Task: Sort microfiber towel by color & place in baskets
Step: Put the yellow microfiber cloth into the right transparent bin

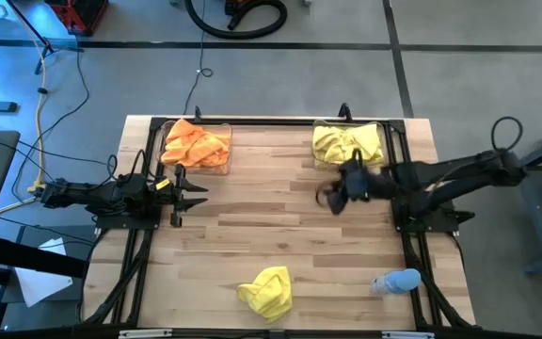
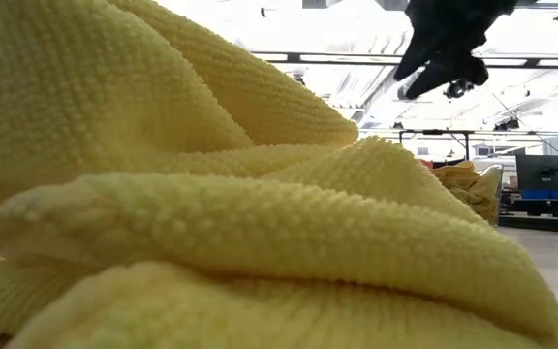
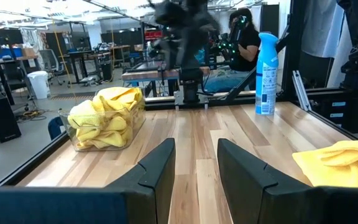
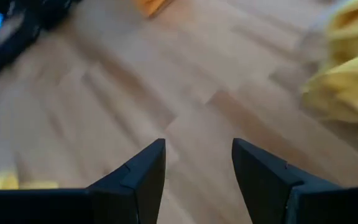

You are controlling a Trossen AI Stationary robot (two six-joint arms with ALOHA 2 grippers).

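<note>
Microfiber towels are nearly all sorted, as I read it, with one yellow one left loose.

My right end effector (image 1: pixel 333 198) moves above bare table right of centre in the overhead frame, just below and left of the yellow basket. Its wrist camera shows the two fingers (image 4: pixel 143 168) spread apart with nothing between them, only wood grain below. I judge it is on the move because it is free to head for the last towel.

My left end effector (image 1: pixel 184 198) waits at the left-centre of the overhead frame, just below the orange basket, fingers likewise parted and empty, out of the right arm's way.

Outward from there: the basket of orange towels (image 1: pixel 196 146) sits at the upper left of the table (image 1: pixel 280 235), the basket of yellow towels (image 1: pixel 348 144) at the upper right, both against the far edge so the middle stays workable. The loose yellow towel (image 1: pixel 267 290) lies crumpled at the bottom centre, well apart from both baskets. A pale blue spray bottle (image 1: pixel 396 282) stands at the lower right, near the edge.
</note>
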